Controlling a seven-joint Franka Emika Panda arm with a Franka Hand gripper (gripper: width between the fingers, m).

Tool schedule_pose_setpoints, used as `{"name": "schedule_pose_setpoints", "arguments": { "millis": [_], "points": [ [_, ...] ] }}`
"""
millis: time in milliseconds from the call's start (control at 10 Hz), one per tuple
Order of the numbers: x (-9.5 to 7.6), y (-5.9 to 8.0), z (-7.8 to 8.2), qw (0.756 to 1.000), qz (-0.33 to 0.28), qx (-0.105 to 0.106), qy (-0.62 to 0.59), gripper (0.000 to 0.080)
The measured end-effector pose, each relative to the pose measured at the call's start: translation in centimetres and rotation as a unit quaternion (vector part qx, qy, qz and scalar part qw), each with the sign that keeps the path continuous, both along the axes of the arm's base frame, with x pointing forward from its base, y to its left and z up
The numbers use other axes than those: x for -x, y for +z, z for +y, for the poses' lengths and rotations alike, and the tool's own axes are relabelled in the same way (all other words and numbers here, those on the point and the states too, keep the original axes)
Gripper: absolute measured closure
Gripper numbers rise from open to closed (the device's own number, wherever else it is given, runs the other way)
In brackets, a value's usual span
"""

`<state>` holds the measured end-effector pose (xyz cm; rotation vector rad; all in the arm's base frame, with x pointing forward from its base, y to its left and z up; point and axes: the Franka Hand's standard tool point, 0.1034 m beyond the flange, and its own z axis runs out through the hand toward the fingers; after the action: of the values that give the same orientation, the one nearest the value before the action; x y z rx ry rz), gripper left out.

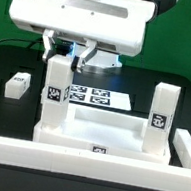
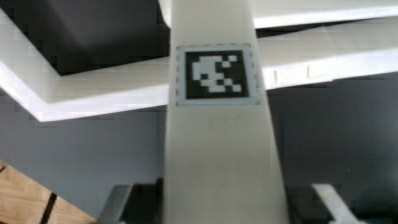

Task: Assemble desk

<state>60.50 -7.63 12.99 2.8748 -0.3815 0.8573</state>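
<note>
The gripper [image 1: 64, 54] hangs under the arm's broad white housing. Its two fingers [image 2: 139, 203] are narrowed onto a white square-section plastic leg [image 1: 53, 94] and hold it near its upper end. This held leg stands upright at a near corner of the large flat white rectangular plastic panel [image 1: 107, 132], on the exterior view's left. The panel lies flat on the black matte table [image 1: 8, 63]; it has a raised rim and a black-and-white tag on its near edge. A second leg [image 1: 161, 117], of the same smooth white square form and also tagged, stands upright at the panel's side on the exterior view's right. A loose leg [image 1: 17, 85] lies on the table, well apart on the exterior view's left. The marker board [image 1: 93, 95], thin and flat, lies just behind the panel, and a long low white border rail [image 1: 90, 170] runs along the near edge. The wrist view shows the fingers flanking the held leg, its square tag [image 2: 217, 75] up close, and the panel's rim [image 2: 80, 95] beyond. Only the exterior view shows the other legs and the marker board. Neither view shows how the held leg seats in its socket.
</note>
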Motion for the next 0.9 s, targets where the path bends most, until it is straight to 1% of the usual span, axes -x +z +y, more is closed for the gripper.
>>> {"name": "schedule_pose_setpoints", "arguments": {
  "millis": [200,300,600,700,800,900],
  "points": [
    [0.4,-0.1,0.2,1.0,-0.019,0.009,0.002,0.0508],
    [0.9,-0.5,0.3,1.0,-0.026,0.013,0.0,0.0508],
    [1.1,-0.6,0.2,1.0,-0.026,0.013,-0.001,0.0508],
    [1.1,-0.6,0.2,1.0,-0.025,0.013,0.0,0.0439],
    [1.1,-0.6,0.2,1.0,-0.025,0.013,0.0,0.0439],
    [1.1,-0.6,0.2,1.0,-0.025,0.014,0.0,0.0243]
  ]
}}
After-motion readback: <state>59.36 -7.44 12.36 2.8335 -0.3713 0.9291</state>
